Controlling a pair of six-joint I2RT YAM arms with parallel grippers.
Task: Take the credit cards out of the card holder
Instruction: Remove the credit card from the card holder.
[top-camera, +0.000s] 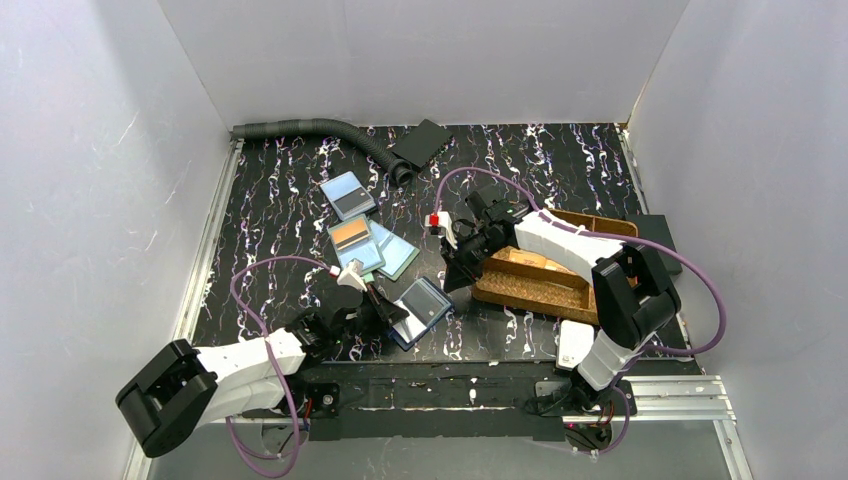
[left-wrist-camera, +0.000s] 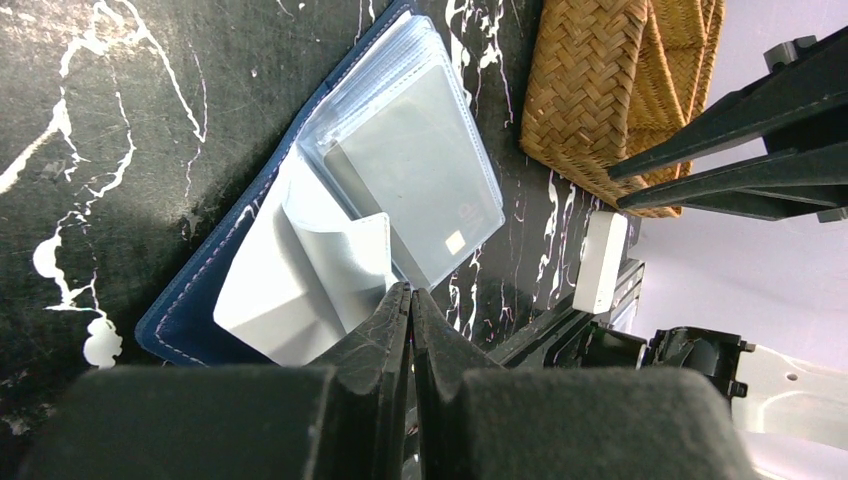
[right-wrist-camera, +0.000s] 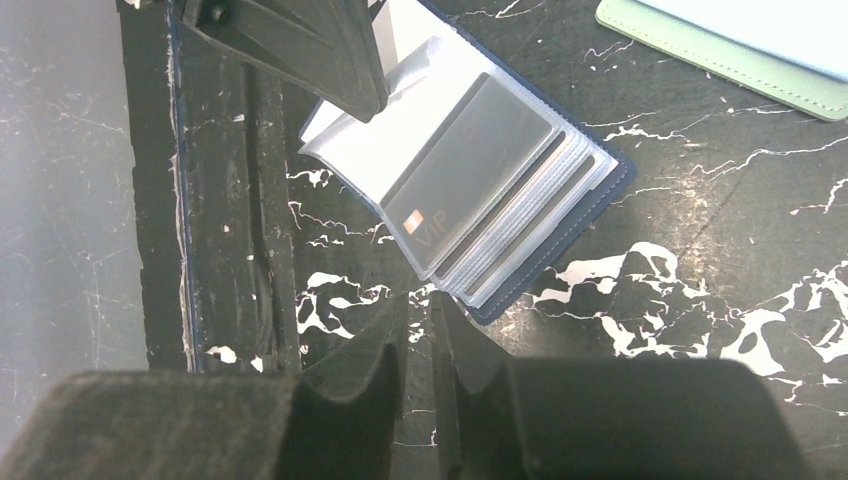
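One open navy card holder (right-wrist-camera: 500, 190)

Place: a robot lab test cell.
Walls: plain white panels (top-camera: 90, 150) enclosed the bench (top-camera: 560, 160) on three sides.
Rig: two arms (top-camera: 240, 360) stood bolted to a metal rail (top-camera: 680, 392); purple cables (top-camera: 234, 295) looped.

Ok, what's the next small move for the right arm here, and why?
Probably ease the right gripper forward onto the near end of the grey VIP card and pinch it. The left gripper is shut on a clear sleeve page, holding the card holder open, and the right jaws stand slightly apart, empty, just short of that card's edge.
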